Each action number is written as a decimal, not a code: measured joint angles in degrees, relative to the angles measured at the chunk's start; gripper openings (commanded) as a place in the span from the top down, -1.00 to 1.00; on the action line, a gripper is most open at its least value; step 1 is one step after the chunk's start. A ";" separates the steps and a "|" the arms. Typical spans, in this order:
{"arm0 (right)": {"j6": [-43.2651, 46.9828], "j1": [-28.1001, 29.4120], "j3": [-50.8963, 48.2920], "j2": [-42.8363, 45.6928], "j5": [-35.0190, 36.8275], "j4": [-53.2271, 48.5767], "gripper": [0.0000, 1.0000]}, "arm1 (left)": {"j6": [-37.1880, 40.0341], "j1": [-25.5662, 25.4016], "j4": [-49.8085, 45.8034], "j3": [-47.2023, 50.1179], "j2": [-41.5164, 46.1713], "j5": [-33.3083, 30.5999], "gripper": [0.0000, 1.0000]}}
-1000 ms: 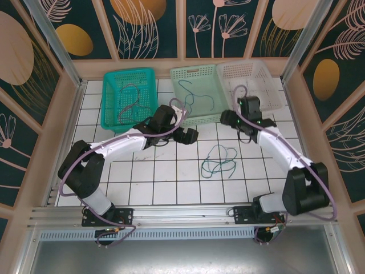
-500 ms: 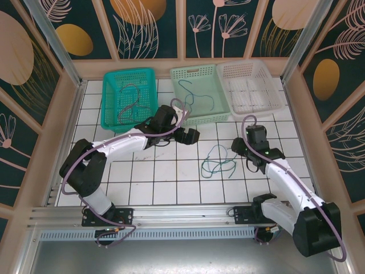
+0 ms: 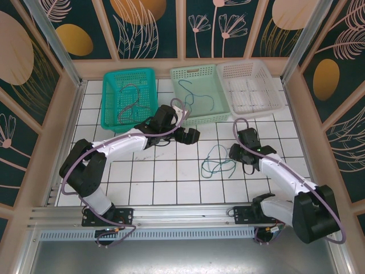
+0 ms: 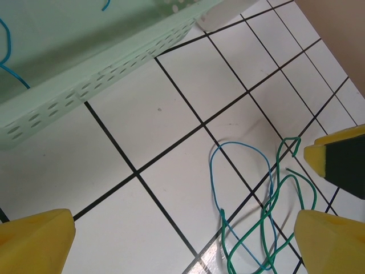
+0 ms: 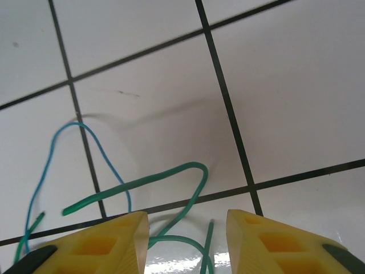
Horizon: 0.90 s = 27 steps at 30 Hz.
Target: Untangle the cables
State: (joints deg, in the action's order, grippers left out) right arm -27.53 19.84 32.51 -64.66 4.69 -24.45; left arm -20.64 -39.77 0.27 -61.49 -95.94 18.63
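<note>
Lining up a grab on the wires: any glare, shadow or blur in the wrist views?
Right wrist: green cable sharp, glare on the tile at the bottom edge, soft shadow above the loops. Left wrist: blue cable crisp, near yellow fingers slightly blurred.

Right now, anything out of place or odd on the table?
Only the tangle: the blue cable and green cable lie crossed and looped over each other on the white tiles, in front of the mint basket. Nothing looks spilled or damaged.

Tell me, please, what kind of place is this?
Probably a robot test cell: a white tiled table fenced by leaf-painted panels, with the left arm and right arm bolted to a metal rail.
</note>
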 measured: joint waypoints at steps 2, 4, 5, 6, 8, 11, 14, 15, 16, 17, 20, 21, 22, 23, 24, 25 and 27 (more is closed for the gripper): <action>0.11 0.00 0.24 -2.38 0.02 -0.11 0.06 | 0.00 0.00 0.02 0.00 0.00 0.00 -0.97; 0.31 0.00 1.16 -5.49 0.48 -0.46 -0.03 | -0.02 0.00 0.15 0.00 0.00 0.00 -0.97; 0.42 0.00 1.92 -7.34 0.87 -0.57 -0.15 | -0.07 0.00 0.31 0.00 0.00 0.00 -0.97; 0.61 0.00 2.84 -9.38 1.55 -0.61 -0.24 | -0.17 0.00 0.42 0.00 0.00 0.00 -0.97; 1.22 0.00 4.26 -12.20 2.75 -0.31 -0.31 | -0.22 0.00 0.66 0.00 0.00 0.00 -0.97; 1.92 0.00 5.44 -14.58 4.00 1.20 -0.35 | -0.44 0.00 0.87 0.02 0.02 0.00 -0.97; 2.40 0.00 5.81 -16.22 4.61 3.61 -0.34 | -0.72 0.00 1.25 0.68 0.55 -0.02 -0.97; 2.80 -0.02 5.90 -16.98 4.72 4.33 -0.34 | -0.85 0.00 1.29 0.98 0.81 -0.02 -0.97; 3.10 -0.02 6.08 -17.73 4.72 4.79 -0.33 | -0.92 0.00 1.31 1.25 1.03 -0.02 -0.97; 3.32 -0.13 6.43 -18.75 4.68 5.14 -0.31 | -1.05 0.00 1.31 1.44 1.20 -0.07 -0.97; 4.57 -0.61 7.43 -20.92 4.42 5.68 -0.15 | -1.14 0.00 1.84 1.73 1.40 -0.26 -0.97; 4.96 -0.70 7.56 -20.92 4.15 5.97 -0.04 | -1.27 0.00 2.08 1.73 1.40 -0.33 -0.97; 5.20 -0.76 7.74 -21.03 3.78 6.32 0.07 | -1.31 0.00 2.34 1.73 1.40 -0.48 -0.97; 5.51 -0.76 7.93 -21.20 3.39 6.56 0.17 | -1.44 0.00 2.58 1.73 1.40 -0.48 -0.97; 5.84 -0.81 8.26 -21.55 3.04 6.67 0.27 | -1.51 0.00 2.84 1.73 1.40 -0.52 -0.97; 5.99 -0.87 8.61 -22.01 2.71 6.73 0.35 | -1.51 0.00 2.99 1.73 1.40 -0.59 -0.97; 6.47 -1.11 9.44 -23.21 2.16 6.97 0.54 | -1.55 0.00 3.19 1.73 1.40 -0.66 -0.97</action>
State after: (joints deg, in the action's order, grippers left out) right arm -21.06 18.72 41.95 -87.88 6.85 -17.47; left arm -22.20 -39.77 3.46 -59.77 -94.54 17.98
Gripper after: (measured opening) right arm 0.297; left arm 0.985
